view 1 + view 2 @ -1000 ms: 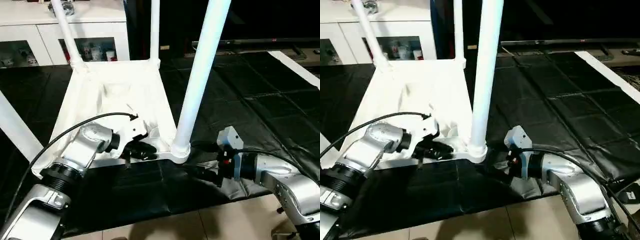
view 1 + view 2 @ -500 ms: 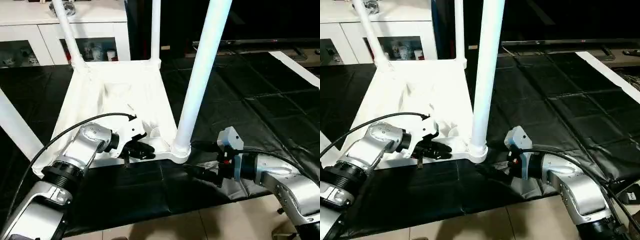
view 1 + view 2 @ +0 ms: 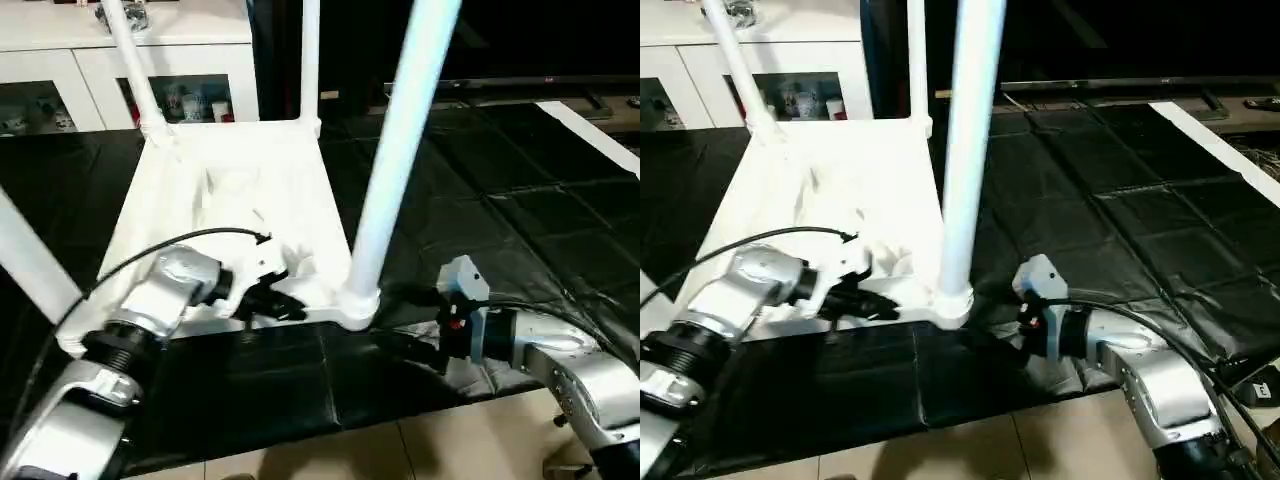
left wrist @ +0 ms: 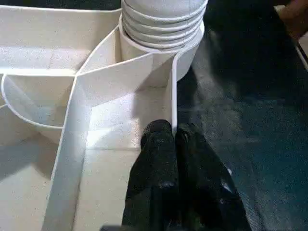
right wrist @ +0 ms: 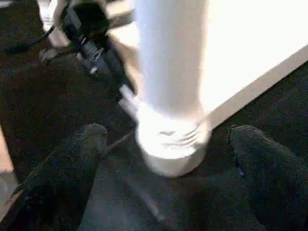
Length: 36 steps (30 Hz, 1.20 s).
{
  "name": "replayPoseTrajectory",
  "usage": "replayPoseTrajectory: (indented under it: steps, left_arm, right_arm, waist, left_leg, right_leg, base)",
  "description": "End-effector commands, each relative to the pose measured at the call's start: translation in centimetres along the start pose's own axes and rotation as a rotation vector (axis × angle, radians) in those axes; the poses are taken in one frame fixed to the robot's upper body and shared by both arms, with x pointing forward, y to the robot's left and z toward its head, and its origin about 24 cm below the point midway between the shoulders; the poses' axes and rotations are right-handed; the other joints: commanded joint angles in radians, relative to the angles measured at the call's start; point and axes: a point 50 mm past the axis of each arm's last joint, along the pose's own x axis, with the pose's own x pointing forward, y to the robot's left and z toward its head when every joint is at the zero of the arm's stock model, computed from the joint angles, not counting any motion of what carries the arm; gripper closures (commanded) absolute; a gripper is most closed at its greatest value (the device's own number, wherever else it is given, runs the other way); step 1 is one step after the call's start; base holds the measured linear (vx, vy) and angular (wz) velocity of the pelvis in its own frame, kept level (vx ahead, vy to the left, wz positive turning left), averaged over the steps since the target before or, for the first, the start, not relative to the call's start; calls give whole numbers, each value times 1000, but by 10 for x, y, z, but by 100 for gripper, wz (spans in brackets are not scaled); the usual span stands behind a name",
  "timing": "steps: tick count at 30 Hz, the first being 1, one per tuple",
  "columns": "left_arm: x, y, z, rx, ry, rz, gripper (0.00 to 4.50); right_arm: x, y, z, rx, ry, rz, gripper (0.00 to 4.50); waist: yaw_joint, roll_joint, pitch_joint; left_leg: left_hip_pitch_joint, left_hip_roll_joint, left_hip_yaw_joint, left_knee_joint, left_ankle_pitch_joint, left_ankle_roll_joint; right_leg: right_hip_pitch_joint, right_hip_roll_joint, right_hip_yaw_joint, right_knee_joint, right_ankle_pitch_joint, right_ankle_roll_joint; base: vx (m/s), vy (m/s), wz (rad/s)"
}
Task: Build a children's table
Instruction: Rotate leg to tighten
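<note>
Table sits upside down in the middle of the frame, legs up. Left gripper is pinching its thin edge wall; right gripper is spread wide just short of the near leg's base. Looks like light, stiff, slick plastic, so I'd grab low by the socket.

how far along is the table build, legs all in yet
All four legs look seated in the upturned table top, including the near leg. In hand: the left gripper is shut on the top's rim, and the right gripper stands open beside that leg's base. Left: probably turning it upright.
</note>
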Motion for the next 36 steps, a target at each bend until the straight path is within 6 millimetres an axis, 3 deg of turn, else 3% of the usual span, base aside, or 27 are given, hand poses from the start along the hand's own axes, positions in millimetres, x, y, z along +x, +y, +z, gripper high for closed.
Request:
replayPoseTrajectory:
  steps: [1,7,11,14,22,36]
  left_arm:
    - [4,-4,6,54,17,-93,448]
    - [7,-12,8,116,31,-188,448]
    - [10,-16,10,156,45,-230,448]
    - [12,-17,12,178,48,-249,450]
    - [13,-17,12,197,68,-248,450]
    - [13,-13,9,195,75,-196,450]
  right_arm:
    - [-2,-4,8,-22,-23,12,0]
    - [3,0,11,-60,2,169,0]
    - [12,-1,10,-74,42,260,0]
    - [18,-4,9,-75,69,301,29]
    - [29,-7,10,-68,99,392,109]
    - [38,-8,11,-60,90,454,218]
  waist:
    - [0,8,-66]
    - [12,8,-70]
    - [19,7,-69]
    - [21,6,-68]
    - [26,2,-72]
    - [28,-3,-69]
  left_leg:
    - [6,39,-12,-69,-218,21]
    - [6,43,-9,-67,-189,34]
    - [7,44,-8,-67,-195,30]
    - [9,43,-7,-66,-210,23]
    - [4,44,-7,-64,-175,30]
    - [6,44,-6,-65,-182,30]
  right_leg:
    - [55,-75,56,-81,-298,-173]
    - [57,-75,57,-70,-228,-200]
    - [56,-76,57,-71,-253,-200]
    - [54,-77,57,-74,-283,-198]
    - [57,-76,56,-64,-235,-206]
    - [53,-77,57,-71,-301,-183]
  base:
    - [0,0,0]
    - [0,0,0]
    - [0,0,0]
    - [0,0,0]
    - [0,0,0]
    - [0,0,0]
